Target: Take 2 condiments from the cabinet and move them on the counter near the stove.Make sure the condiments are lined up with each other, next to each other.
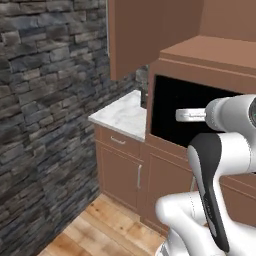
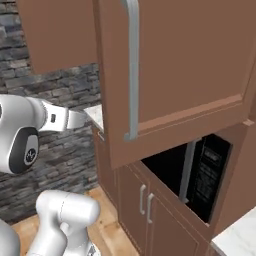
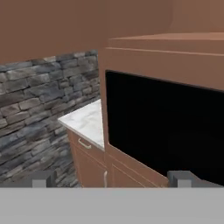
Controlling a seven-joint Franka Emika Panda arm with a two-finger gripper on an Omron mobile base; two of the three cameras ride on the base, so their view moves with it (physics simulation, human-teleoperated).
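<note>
Two dark fingertips (image 3: 42,179) of the gripper (image 3: 112,180) stood wide apart with nothing between them, facing a black oven opening (image 3: 166,127) in a tall brown unit. Left of that opening lay a corner of the counter (image 3: 85,121), bare marble against the stone wall (image 3: 35,113). Above the counter hung the cabinet (image 1: 145,32), a door open; condiments could not be seen
</note>
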